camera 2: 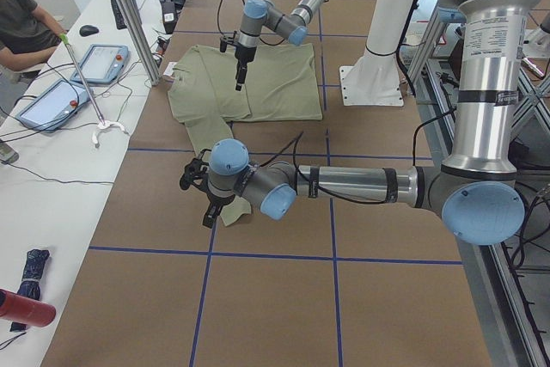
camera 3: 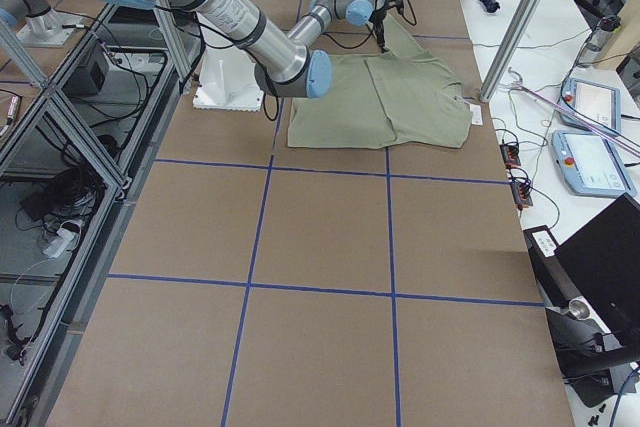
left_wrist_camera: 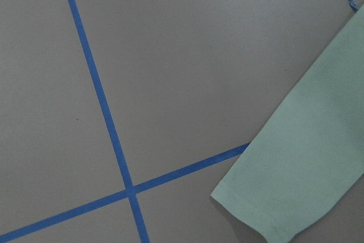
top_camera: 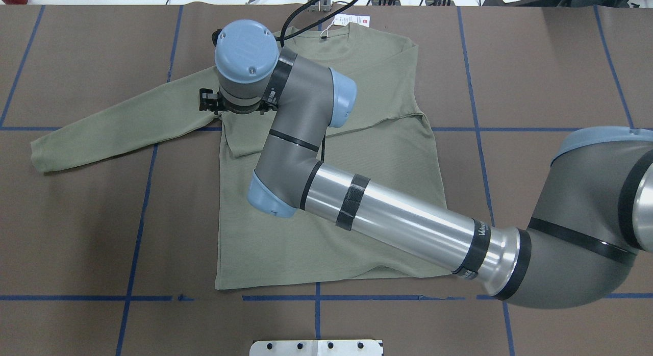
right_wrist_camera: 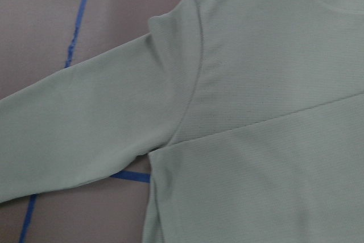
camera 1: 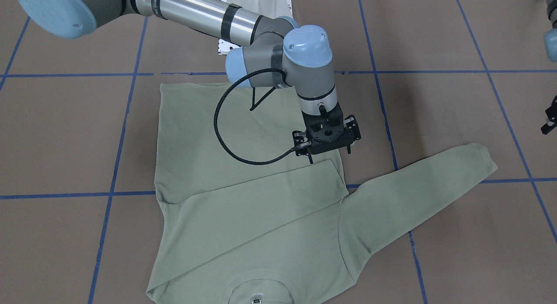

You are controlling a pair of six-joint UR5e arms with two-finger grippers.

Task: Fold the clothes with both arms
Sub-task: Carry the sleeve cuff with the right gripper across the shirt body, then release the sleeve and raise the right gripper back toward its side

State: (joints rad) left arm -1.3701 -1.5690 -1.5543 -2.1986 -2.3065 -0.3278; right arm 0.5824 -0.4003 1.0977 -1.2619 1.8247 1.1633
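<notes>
The pale sage-green shirt [top_camera: 377, 157] lies flat on the brown table, collar at the far side with its white hang tag [top_camera: 352, 20]. One sleeve [camera 1: 261, 195] is folded across the body. The other sleeve [top_camera: 102, 126] stretches out to the robot's left. My right gripper [camera 1: 329, 154] hovers just above the folded sleeve's cuff, near the shoulder; it looks open and empty. My left gripper [camera 2: 199, 202] hangs beside the outstretched sleeve's cuff [left_wrist_camera: 284, 192]; only its edge [camera 1: 549, 121] shows in the front view, but it is open and empty.
The white pedestal base [top_camera: 316, 347] stands at the robot's side of the table. Blue tape lines [camera 1: 130, 194] grid the brown surface. A side bench with tablets [camera 2: 51, 100] and a seated person [camera 2: 21, 23] lies beyond the collar end.
</notes>
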